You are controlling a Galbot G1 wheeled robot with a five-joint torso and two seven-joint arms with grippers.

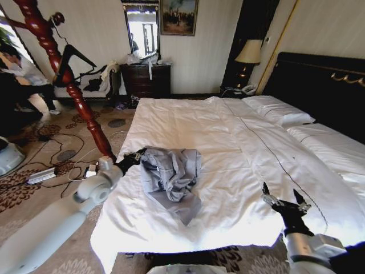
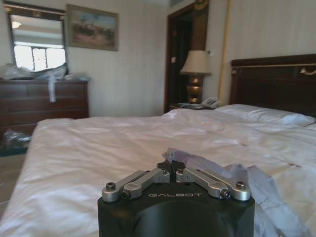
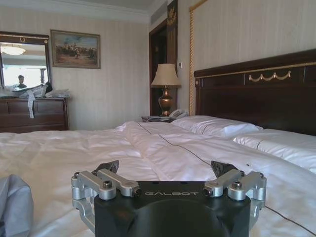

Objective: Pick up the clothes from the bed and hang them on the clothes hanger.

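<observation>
The clothes, a crumpled grey-blue shirt (image 1: 171,174), lie on the white duvet of the bed (image 1: 228,131) near its front left corner. My left gripper (image 1: 136,156) is at the shirt's left edge. In the left wrist view its fingertips (image 2: 171,167) are shut together, with a fold of the shirt (image 2: 232,175) rising right at them. My right gripper (image 1: 283,197) hovers open over the duvet at the front right, apart from the shirt; its fingers (image 3: 107,168) are spread wide with nothing between them. A black clothes hanger (image 1: 77,57) hangs on the wooden stand at the left.
A tall reddish-brown coat stand (image 1: 74,85) rises beside the bed's left edge. Cables and a power strip (image 1: 43,175) lie on the carpet below it. A dark dresser (image 1: 145,80) stands at the far wall, with a lamp (image 1: 249,52) and the black headboard (image 1: 319,85) at the right.
</observation>
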